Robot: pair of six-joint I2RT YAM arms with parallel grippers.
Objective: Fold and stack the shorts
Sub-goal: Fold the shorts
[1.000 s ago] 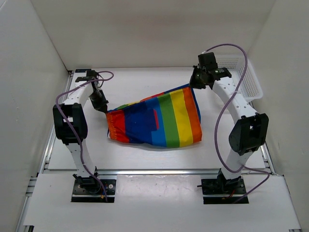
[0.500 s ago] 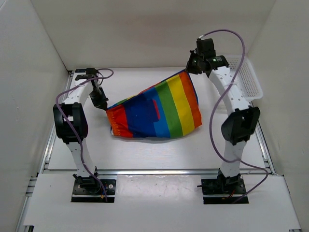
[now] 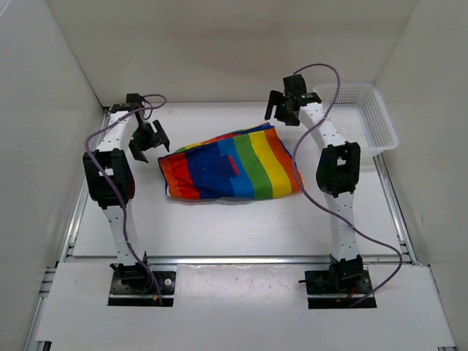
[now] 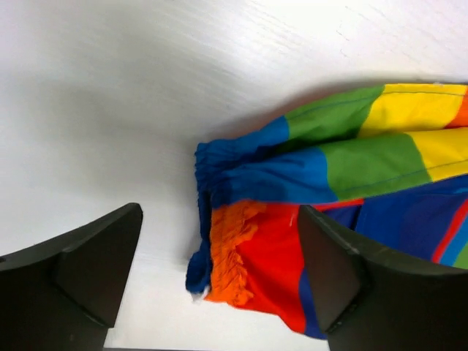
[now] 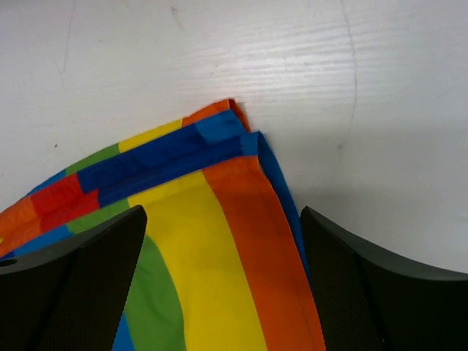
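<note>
– Soft striped fabric, the shorts [image 3: 230, 167], lying folded in half and fairly flat on the table [image 3: 219, 219], about mid-depth between the two arms. Where would trouble start?

– On the left. The gathered waistband [image 4: 219, 241] is bunched and doubled over just beneath the left pincer [image 3: 150, 145]. A pinch there could catch only the top layer, I'd judge, and the fold would come up crooked. Or it could catch everything and drag the whole pair.

– And the middle?

– It's wrinkled, and the layers are not squared. Folding it as it lies would likely press those creases in, and a lumpy fold stacks badly.

– The right side?

– The hem corner [image 5: 234, 121] shows several edges lying slightly offset. The right pincer [image 3: 280, 115] might take one edge and miss the others. The white basket [image 3: 362, 117] sits at the far right, apart from the cloth, and a wide swing of that arm could knock it.

– How do the arms stand?

– The left arm rises from its base and bends forward, wrist turned down. Its pincer is spread wide just left of the waistband, holding nothing. The right arm reaches farther, to the far right corner of the shorts. Its pincer is spread too, hanging over the hem and gripping nothing.
</note>
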